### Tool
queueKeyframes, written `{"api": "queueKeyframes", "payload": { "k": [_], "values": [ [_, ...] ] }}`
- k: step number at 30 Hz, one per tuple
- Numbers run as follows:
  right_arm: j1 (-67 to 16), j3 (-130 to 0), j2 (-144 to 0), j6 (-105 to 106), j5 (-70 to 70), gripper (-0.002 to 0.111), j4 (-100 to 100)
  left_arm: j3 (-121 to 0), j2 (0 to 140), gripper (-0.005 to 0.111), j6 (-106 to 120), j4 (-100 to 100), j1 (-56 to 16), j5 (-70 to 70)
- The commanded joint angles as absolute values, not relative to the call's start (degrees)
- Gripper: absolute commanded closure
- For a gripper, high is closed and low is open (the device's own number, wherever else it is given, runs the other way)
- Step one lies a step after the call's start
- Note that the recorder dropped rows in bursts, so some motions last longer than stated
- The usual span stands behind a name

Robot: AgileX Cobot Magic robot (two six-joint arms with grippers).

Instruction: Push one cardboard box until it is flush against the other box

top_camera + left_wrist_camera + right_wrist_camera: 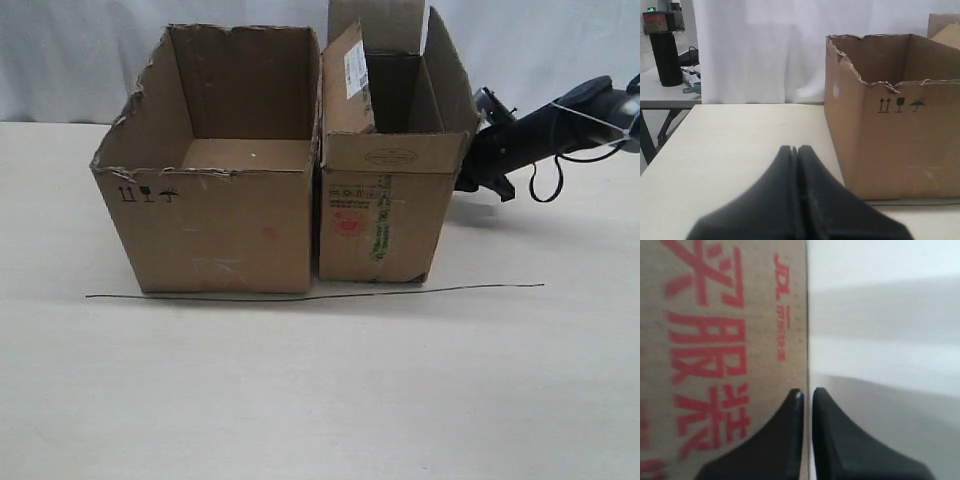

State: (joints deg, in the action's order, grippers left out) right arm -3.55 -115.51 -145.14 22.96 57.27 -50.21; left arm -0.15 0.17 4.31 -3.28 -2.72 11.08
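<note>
The cardboard box [385, 220], narrow with raised flaps, a white label and green-red print on its end, stands right beside the other box [215, 230], the wide torn-rimmed carton. Only a thin dark seam shows between them. My right gripper [468, 182] is at the narrow carton's right side, its tips mostly hidden behind the carton. In the right wrist view this gripper [807, 392] is shut, its tips at the edge of the red-lettered wall [715, 340]. My left gripper [795, 148] is shut and empty, well above the table, short of the wide carton [900, 145].
A thin dark wire [310, 295] lies on the table along the front of both cartons. A white curtain [80, 60] hangs behind the table. Beyond the table's left end stands a side table with a black cylinder [665, 60].
</note>
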Motion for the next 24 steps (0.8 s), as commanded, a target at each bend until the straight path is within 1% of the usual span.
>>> {"api": "queueKeyframes", "payload": {
  "k": [1,5,9,13,19,24],
  "values": [
    [-0.3,-115.9,-139.6,22.7,54.6,0.103,-48.3,0.0,0.0,0.107,4.2,-3.1,-2.6,10.8],
    [2.0,-115.9,-133.6,22.7,53.6,0.103,-43.4,0.0,0.0,0.107,4.2,-3.1,-2.6,10.8],
    [2.4,-115.5,-127.6,21.9,54.1,0.103,-39.5,0.0,0.0,0.107,4.2,-3.1,-2.6,10.8],
    [1.9,-112.3,-120.8,23.5,54.6,0.103,-36.6,0.0,0.0,0.107,4.2,-3.1,-2.6,10.8],
    [2.0,-101.9,-105.5,27.2,52.0,0.103,-36.3,0.0,0.0,0.107,4.2,-3.1,-2.6,10.6],
    [1.8,-87.4,-87.2,27.9,46.3,0.103,-36.8,0.0,0.0,0.107,4.2,-3.1,-2.6,10.4]
  ]
}}
